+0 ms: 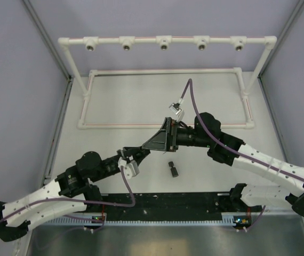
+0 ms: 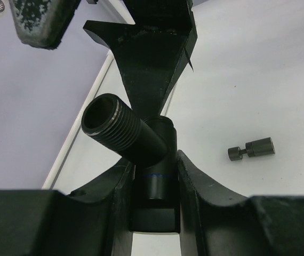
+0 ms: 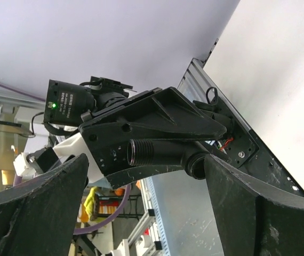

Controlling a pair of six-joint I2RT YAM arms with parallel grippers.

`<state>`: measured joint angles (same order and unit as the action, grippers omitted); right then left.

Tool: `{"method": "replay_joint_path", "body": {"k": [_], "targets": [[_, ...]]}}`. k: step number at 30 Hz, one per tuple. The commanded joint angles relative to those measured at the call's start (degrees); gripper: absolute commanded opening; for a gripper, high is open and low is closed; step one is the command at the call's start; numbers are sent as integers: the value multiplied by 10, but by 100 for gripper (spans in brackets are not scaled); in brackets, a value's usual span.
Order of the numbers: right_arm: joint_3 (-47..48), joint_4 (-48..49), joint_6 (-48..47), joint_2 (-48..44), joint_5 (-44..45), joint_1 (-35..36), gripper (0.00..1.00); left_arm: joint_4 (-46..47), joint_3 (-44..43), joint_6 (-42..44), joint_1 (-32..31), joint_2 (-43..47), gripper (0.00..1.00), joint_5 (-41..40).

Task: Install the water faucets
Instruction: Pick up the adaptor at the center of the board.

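No text, number, brand or sign can be read in any of the views. In the right wrist view, a few lines of small white print are seen on the black body of the left arm's wrist, next to a lit green dot (image 3: 53,105), but the characters are too small to be made out. In the left wrist view, a thin blue line is seen across the lower barrel of the black threaded faucet piece (image 2: 125,130); no letters or digits are formed by it. In the top view nothing written is shown.
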<state>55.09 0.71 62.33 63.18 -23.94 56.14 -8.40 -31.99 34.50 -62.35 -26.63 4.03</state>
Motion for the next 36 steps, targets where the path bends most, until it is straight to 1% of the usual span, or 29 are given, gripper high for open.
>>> {"method": "replay_joint_path", "body": {"k": [1, 8, 11, 21, 23, 26, 28, 33, 35, 36], "targets": [[-4, 40, 9, 4, -11, 7, 88, 66, -14, 9, 0, 0, 0, 12], [-17, 31, 10, 6, -7, 7, 88, 79, -16, 32, -1, -1, 0, -7], [-23, 41, 19, 8, -11, 8, 86, 79, -16, 39, 0, -3, 0, -10], [-23, 13, 3, 12, 14, 8, 86, 78, -22, 39, 0, -2, 0, -2], [-24, 21, 6, 13, 9, 8, 80, 77, -22, 39, 0, 0, 0, -2], [-24, 25, 6, 16, 6, 8, 64, 76, -21, 41, -1, -1, 0, -2], [-25, 25, 6, 18, 4, 8, 56, 75, -21, 41, 0, -2, 0, -2], [-26, 23, 4, 17, 0, 7, 54, 73, -20, 39, 0, -4, 0, 1], [-27, 21, 4, 16, 0, 7, 48, 74, -19, 40, 0, -4, 0, 1], [-27, 21, 3, 16, 0, 7, 42, 74, -19, 39, -1, -4, 0, 1]]}}
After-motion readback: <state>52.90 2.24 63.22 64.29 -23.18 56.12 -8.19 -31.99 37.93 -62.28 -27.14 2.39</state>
